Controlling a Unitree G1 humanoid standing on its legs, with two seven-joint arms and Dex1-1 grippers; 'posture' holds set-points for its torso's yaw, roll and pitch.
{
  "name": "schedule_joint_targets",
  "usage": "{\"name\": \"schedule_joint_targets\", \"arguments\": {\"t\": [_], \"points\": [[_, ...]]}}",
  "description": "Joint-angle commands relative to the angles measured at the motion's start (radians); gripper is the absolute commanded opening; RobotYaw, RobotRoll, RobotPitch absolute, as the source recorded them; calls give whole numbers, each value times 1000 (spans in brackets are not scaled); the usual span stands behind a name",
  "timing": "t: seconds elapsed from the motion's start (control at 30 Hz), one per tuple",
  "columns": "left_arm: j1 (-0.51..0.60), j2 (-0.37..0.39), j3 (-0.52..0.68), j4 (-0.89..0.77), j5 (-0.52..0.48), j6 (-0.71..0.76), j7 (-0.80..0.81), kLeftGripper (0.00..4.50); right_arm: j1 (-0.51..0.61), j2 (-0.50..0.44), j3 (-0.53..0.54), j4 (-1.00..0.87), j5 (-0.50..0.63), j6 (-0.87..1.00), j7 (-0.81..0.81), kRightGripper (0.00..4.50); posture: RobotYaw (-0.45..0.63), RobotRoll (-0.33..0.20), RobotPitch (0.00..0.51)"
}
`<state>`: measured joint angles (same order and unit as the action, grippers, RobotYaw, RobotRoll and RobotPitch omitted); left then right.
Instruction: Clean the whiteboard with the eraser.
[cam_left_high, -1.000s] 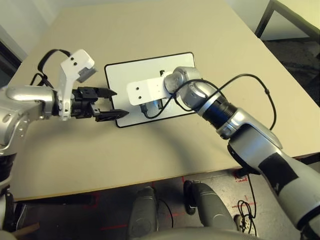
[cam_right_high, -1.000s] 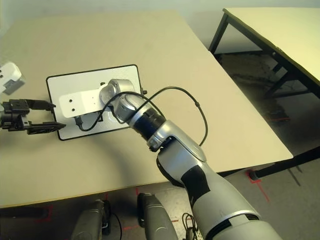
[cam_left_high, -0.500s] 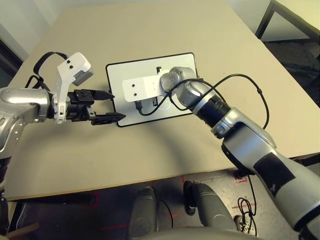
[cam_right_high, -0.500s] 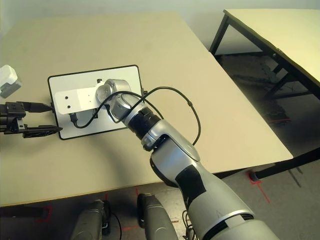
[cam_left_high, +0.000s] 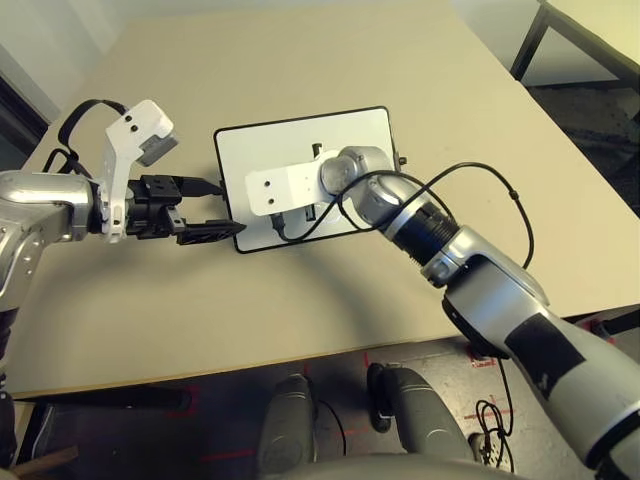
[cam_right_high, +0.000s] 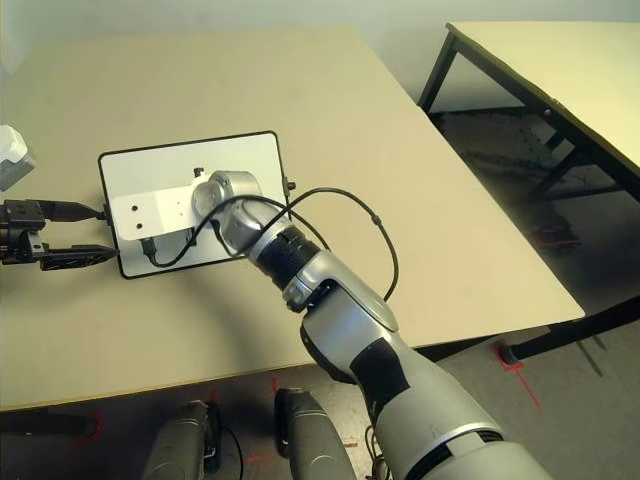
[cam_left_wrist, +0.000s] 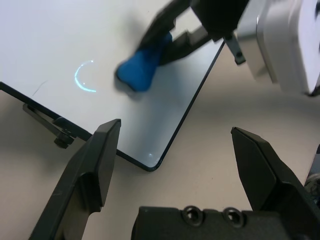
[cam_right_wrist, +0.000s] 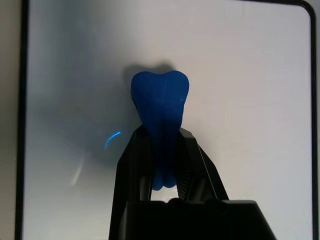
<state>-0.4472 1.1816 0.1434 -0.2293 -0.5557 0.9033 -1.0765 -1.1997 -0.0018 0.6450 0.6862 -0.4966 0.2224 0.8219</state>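
Observation:
The whiteboard lies flat in the middle of the table, its showing surface white. My right gripper is shut on the blue eraser, whose end presses on the board near its left part. In the head views the white wrist mount covers that gripper and the eraser. The left wrist view shows the eraser on the board. My left gripper stands open at the board's near left corner, nothing between its fingers.
A black cable loops from my right forearm over the table right of the board. A second table with black legs stands to the right, past the table's edge. A small black knob sticks out at the board's side.
My right gripper has slid the eraser a little leftward over the board. My left gripper has barely moved, still at the board's near left corner.

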Motion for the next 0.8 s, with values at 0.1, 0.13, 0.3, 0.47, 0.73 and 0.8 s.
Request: {"name": "schedule_joint_targets", "arguments": {"t": [0.1,0.13,0.3,0.47,0.73,0.8], "points": [[3,18,4,5,2,-3,-11,4500,-94,14,-38,207,-8,-26,-92,596,102,0,131],[3,18,3,5,2,-3,-12,4500,-118,19,-47,237,-3,-34,-105,596,102,0,130],[-15,20,-8,15,6,-7,-16,4500,-117,23,-34,283,-9,-73,-101,595,99,0,132],[-32,21,-20,30,13,-15,-24,4500,13,-12,22,115,-38,-50,-5,595,95,0,135],[-55,13,-41,43,18,-18,-27,4500,131,-62,51,-95,-77,28,67,593,90,0,138],[-52,14,-41,43,18,-19,-28,4500,68,-42,18,-9,-68,15,16,592,90,0,138]]}}
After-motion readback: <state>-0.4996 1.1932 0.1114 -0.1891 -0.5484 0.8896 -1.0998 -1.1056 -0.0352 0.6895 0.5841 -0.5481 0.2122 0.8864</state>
